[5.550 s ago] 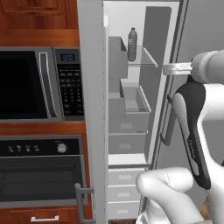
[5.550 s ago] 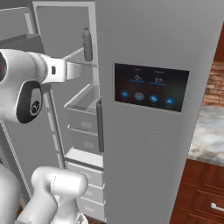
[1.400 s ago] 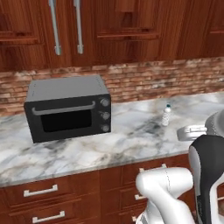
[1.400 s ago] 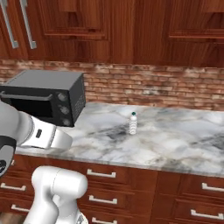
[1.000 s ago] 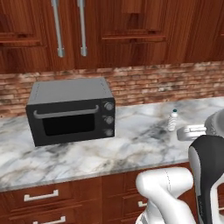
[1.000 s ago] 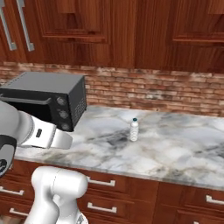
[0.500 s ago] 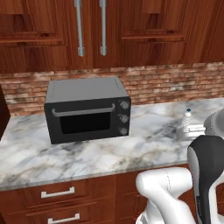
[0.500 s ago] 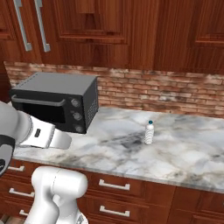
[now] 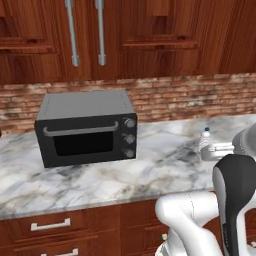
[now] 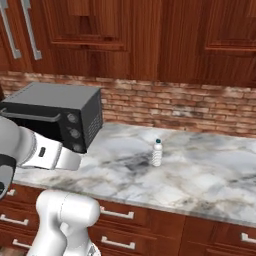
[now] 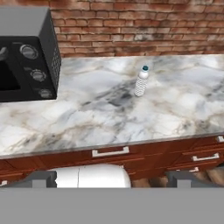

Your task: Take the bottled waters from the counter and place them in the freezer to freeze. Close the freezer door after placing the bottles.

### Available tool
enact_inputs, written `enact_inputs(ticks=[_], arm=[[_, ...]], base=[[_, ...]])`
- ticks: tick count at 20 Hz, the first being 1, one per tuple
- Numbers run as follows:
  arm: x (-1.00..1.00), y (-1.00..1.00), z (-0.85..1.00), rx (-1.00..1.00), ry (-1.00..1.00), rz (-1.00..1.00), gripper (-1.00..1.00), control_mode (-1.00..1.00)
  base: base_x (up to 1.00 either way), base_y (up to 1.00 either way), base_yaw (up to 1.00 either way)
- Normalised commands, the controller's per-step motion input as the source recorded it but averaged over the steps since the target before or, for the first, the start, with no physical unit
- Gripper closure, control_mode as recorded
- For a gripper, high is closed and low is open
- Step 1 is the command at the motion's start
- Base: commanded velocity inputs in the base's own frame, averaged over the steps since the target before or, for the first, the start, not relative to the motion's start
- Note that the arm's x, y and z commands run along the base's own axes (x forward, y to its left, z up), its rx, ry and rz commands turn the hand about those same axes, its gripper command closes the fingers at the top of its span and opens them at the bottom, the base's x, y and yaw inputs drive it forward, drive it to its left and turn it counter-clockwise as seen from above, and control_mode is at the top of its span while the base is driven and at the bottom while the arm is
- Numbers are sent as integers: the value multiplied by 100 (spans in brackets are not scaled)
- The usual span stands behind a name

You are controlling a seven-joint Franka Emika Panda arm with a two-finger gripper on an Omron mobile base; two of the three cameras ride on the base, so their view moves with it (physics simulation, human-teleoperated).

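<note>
The surface (image 10: 200, 185) is a grey-white veined marble slab, smooth and glossy, over reddish-brown wood drawers (image 11: 109, 153) with slim silver handles. Behind it runs a red brick wall (image 10: 190, 112), with dark wood cabinets (image 9: 150, 40) above it. A boxy black toaster oven (image 9: 87, 127) with three round knobs sits on the marble to the left. One small ribbed, clear-whitish water bottle (image 10: 157, 153) with a blue cap stands upright near the middle of the surface, well apart from the oven. The claw (image 11: 111, 178) hangs released, fingertips (image 11: 41, 178) spread wide, short of the surface's front edge.
</note>
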Motion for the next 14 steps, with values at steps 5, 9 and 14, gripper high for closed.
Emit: enact_inputs(ticks=[5,9,14], arm=[[0,0,0,0,0,0,-100,100],[0,0,0,0,0,0,-100,100],[36,-30,0,0,0,3,-100,-100]], base=[[26,-33,-9],[72,0,-3],[14,-1,0]])
